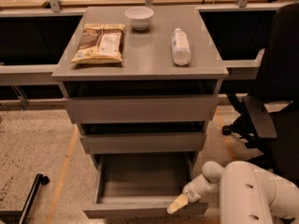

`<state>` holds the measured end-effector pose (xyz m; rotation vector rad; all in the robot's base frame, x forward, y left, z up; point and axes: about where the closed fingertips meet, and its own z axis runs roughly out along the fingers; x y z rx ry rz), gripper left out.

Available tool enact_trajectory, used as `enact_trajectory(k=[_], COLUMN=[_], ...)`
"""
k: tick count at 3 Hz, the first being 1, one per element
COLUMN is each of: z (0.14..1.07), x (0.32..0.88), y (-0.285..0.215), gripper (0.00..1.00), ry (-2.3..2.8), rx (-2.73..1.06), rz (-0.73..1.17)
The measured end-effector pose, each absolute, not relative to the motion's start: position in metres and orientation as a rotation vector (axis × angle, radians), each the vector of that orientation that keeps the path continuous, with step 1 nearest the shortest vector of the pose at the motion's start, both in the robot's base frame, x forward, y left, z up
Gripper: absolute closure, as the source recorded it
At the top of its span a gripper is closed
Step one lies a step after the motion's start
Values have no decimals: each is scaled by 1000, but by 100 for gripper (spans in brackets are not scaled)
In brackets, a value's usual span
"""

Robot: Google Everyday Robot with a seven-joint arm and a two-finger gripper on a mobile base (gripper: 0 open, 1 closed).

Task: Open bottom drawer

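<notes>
The bottom drawer [140, 209] of the grey cabinet is pulled out toward me, and its plain grey box interior is in view and empty. My gripper [177, 203] is at the right part of the drawer's front panel, its yellowish fingertips resting on the top edge. The white arm [247, 190] reaches in from the lower right. The mid-sized drawer front [142, 142] and the widest one [140, 108] above are nearly closed.
On the cabinet top [145, 62] lie a snack bag [99, 42], a white bowl [139, 17] and a plastic bottle [181, 45]. A black office chair [273, 97] stands at the right. A black bar [28, 197] lies on the speckled floor at the lower left.
</notes>
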<state>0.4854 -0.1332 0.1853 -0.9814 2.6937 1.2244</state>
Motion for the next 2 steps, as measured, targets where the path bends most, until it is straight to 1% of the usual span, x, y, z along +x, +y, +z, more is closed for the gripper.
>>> enact_trajectory(k=[1,2], z=[201,200], x=[438,438], y=[-139,-139], gripper=[0,0], ry=[2726,2725], rx=[-939,-939], rz=[1314,1314])
